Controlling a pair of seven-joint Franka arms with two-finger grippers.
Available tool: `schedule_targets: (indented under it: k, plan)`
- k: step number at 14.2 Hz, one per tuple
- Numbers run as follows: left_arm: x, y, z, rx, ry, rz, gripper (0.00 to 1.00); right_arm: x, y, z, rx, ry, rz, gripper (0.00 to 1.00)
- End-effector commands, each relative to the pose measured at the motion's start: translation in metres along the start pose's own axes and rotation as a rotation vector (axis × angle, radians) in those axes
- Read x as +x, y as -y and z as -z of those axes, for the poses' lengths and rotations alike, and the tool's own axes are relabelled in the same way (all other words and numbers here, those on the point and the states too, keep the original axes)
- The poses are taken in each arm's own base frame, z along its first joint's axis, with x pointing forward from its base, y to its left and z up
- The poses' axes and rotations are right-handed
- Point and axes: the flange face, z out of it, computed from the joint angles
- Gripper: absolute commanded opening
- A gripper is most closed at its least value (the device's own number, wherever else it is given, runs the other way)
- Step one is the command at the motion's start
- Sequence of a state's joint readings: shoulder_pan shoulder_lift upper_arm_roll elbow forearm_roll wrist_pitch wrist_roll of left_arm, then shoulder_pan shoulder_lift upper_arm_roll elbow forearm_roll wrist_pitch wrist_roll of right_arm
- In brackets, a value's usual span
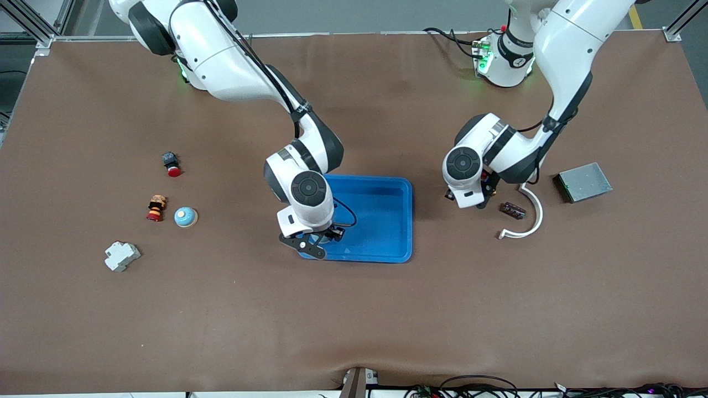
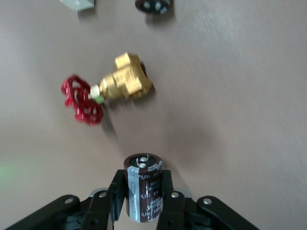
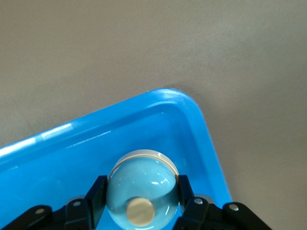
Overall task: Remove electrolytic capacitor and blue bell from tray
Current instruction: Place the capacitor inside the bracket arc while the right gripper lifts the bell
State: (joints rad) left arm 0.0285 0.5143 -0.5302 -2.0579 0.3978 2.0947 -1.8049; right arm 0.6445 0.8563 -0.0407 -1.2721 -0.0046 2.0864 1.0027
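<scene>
Right now your bell [image 3: 141, 191], pale blue and domed, is clamped in the right gripper [image 3: 141, 201] over the blue tray [image 1: 398, 221], at the corner toward the right arm's end; your capacitor [image 2: 144, 187] sits pinched in the left gripper [image 2: 144, 203], above bare table, with a brass valve [image 2: 122, 81] at its twelve o'clock

1. The big brown table [image 1: 354, 320] holds a blue plastic tray [image 1: 381, 221] near its middle.
2. Toward the right arm's end from the tray lie a small red-and-black button [image 1: 171, 164], a red striped toy piece [image 1: 156, 208], a round pale blue bell [image 1: 185, 216] and a white plastic block [image 1: 122, 256].
3. Toward the left arm's end from the tray lie a small dark part [image 1: 512, 210], a curved white strip [image 1: 530, 215] and a flat grey metal box [image 1: 582, 182].
</scene>
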Motion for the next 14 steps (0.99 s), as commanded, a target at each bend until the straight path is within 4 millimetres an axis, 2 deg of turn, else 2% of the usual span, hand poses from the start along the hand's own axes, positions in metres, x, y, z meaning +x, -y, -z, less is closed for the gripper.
schedule_targets:
  k: [1,2,3,4,5,7,8,10,12,13,14]
  plan:
    - [0.012,-0.003,-0.009,0.006,-0.002,-0.005,0.00,0.018,-0.019,0.038,-0.005,0.013,0.070,0.00]
    - [0.014,-0.005,-0.005,0.003,-0.005,-0.006,0.38,0.026,-0.028,0.049,0.000,0.008,0.101,0.00]
    - [0.018,-0.008,0.004,-0.011,-0.006,0.002,0.84,0.033,-0.038,0.050,-0.005,0.016,0.126,0.00]
    - [0.022,-0.011,0.015,-0.021,-0.013,0.010,1.00,0.041,-0.048,0.054,-0.003,0.014,0.149,0.00]
    - [0.029,-0.016,0.032,-0.031,-0.022,0.028,1.00,0.049,-0.059,0.056,-0.004,0.018,0.175,0.00]
    - [0.048,-0.026,0.081,-0.034,-0.041,0.062,1.00,0.063,-0.087,0.066,0.004,0.015,0.215,0.00]
    - [0.058,-0.030,0.108,-0.040,-0.050,0.061,1.00,0.072,-0.105,0.068,0.014,0.007,0.247,0.00]
    - [0.079,-0.033,0.158,-0.109,-0.050,0.011,1.00,0.087,-0.149,0.060,0.034,-0.014,0.320,0.00]
    - [0.115,-0.032,0.210,-0.192,-0.054,-0.015,1.00,0.103,-0.193,0.053,0.036,-0.017,0.393,0.00]
    - [0.145,-0.027,0.233,-0.233,-0.054,-0.035,1.00,0.112,-0.215,0.049,0.032,-0.008,0.421,0.00]
    - [0.176,-0.017,0.246,-0.260,-0.056,-0.083,1.00,0.118,-0.230,0.049,0.033,-0.009,0.450,0.00]
